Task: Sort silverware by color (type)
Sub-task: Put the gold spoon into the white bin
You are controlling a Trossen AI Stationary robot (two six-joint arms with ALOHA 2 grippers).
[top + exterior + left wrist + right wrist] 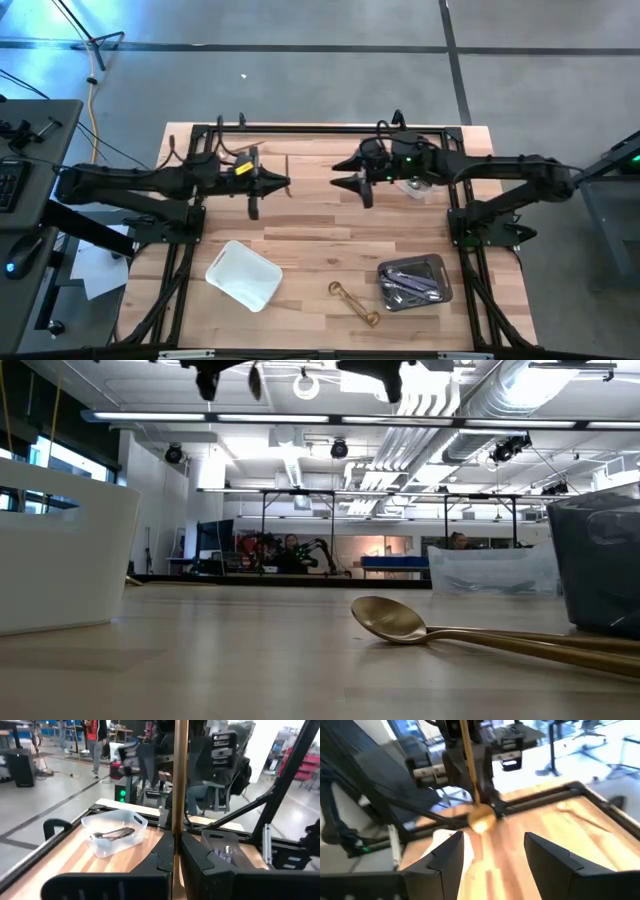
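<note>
My left gripper (283, 183) hovers high over the table's middle, shut on a gold spoon (179, 775). My right gripper (338, 183) faces it from the right, open and holding nothing. In the right wrist view (492, 845) the spoon's bowl (482, 820) shows ahead of the open fingers, apart from them. More gold spoons (355, 303) lie flat on the wood near the near edge, also in the low view (400, 622). Dark and silver pieces fill the grey tray (413, 281). A dark utensil (114, 834) lies in the clear tray (135, 820). My left gripper pinches the gold spoon's handle (177, 827) between its two fingers, which reach in level from the table's left and lie across the handle. The spoon is lifted clear and stands about upright, handle rising above the fingers and bowl (482, 820) hanging below.
A white tray (243, 273) sits near the near-left, the grey tray near the near-right, and the clear tray (415, 185) under my right arm. A black frame (320, 130) runs around the table. Bare wood lies between the trays. People stand in the room beyond.
</note>
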